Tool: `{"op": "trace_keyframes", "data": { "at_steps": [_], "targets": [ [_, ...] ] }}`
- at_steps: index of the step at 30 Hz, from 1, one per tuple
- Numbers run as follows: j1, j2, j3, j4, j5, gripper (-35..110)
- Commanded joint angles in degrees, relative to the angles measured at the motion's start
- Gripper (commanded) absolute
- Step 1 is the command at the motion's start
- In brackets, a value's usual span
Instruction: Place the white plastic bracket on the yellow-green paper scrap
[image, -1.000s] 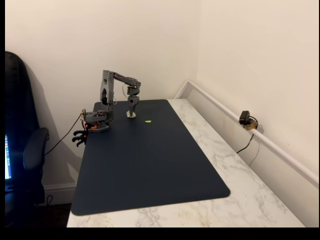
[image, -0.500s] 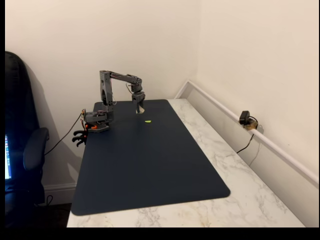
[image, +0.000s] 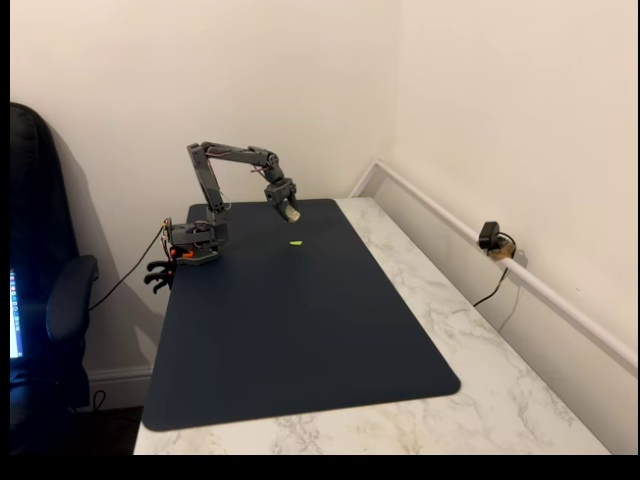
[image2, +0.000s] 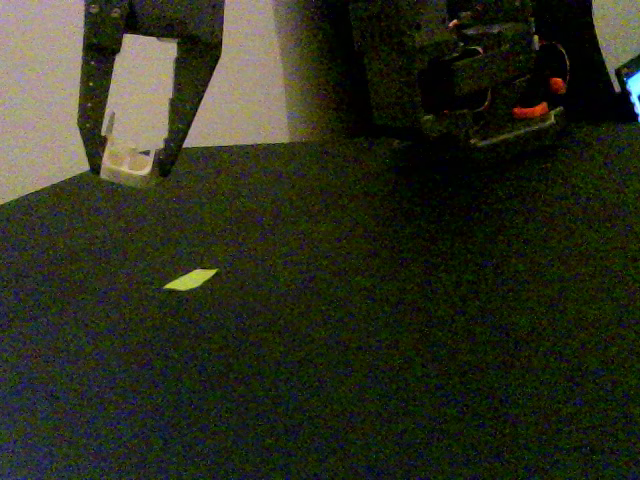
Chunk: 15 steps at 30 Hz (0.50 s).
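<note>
My gripper (image: 290, 211) hangs above the far end of the dark blue mat (image: 300, 330), shut on the white plastic bracket (image: 293, 213). In the low fixed view the two dark fingers (image2: 181, 100) come down from the top left and clamp the small off-white bracket (image2: 126, 162) between their tips, clear of the mat. The yellow-green paper scrap (image: 296, 242) lies flat on the mat, a little nearer the camera than the gripper (image2: 130, 166). That paper scrap (image2: 190, 279) sits below and slightly right of the held bracket, apart from it.
The arm's base (image: 192, 243) is clamped at the mat's far left corner, with a cable running off to the left. A marble tabletop (image: 450, 320) extends right of the mat. A small black camera (image: 491, 238) sits on the wall rail. An office chair (image: 45, 300) stands at the left.
The gripper was down at the mat a second ago. It has since risen with the bracket and swung right, toward the paper scrap.
</note>
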Motion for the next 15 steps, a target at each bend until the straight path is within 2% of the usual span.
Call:
{"op": "trace_keyframes", "data": {
  "at_steps": [1, 15],
  "targets": [
    [-1.6, 1.2, -1.1, -2.0, 0.1, 0],
    [-8.2, -11.3, -6.4, -5.5, 3.0, 0]
  ]
}}
